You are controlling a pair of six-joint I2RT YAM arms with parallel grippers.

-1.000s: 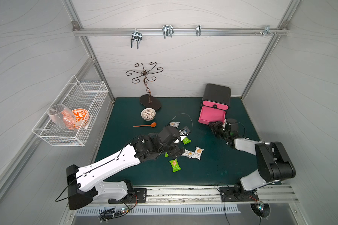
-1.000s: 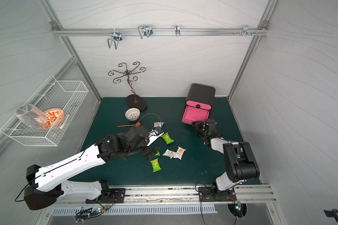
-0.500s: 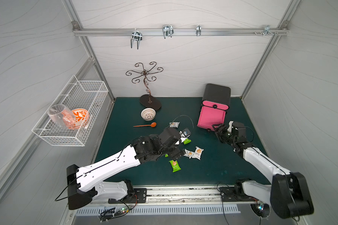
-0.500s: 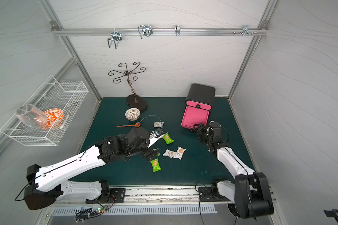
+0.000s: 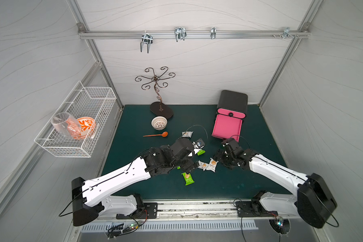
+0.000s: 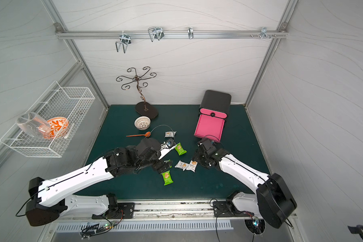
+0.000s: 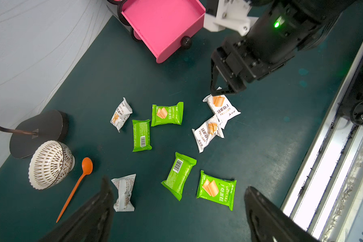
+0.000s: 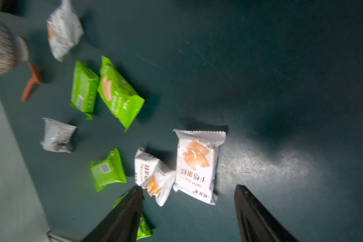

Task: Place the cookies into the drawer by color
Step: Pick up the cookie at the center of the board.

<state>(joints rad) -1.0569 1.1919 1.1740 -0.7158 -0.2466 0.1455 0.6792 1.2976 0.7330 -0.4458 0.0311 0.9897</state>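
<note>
Green and white cookies lie loose on the green mat. My right gripper (image 8: 188, 187) hangs open over two white cookies (image 8: 197, 165) (image 8: 153, 174) and holds nothing; both top views show it (image 5: 218, 159) (image 6: 198, 161) just right of that pair (image 5: 211, 166). My left gripper (image 7: 177, 184) is wide open and empty above two green cookies (image 7: 179, 175) (image 7: 216, 189) and a white one (image 7: 124, 191). Further cookies (image 7: 167, 114) (image 7: 142, 135) (image 7: 121, 114) lie beyond. The pink drawer (image 5: 226, 126) (image 7: 164, 25) stands pulled out of its black cabinet with nothing in it.
A patterned bowl (image 5: 159, 122), an orange spoon (image 5: 156, 135) and a metal stand (image 5: 161, 110) sit at the back left of the mat. A wire basket (image 5: 96, 98) on the left wall holds a glass and an orange bowl. The arms' rail (image 5: 197, 206) runs along the front edge.
My right gripper has left the drawer's front and swung forward and left to the white cookies, its jaws spreading wider. The left arm has barely moved.
</note>
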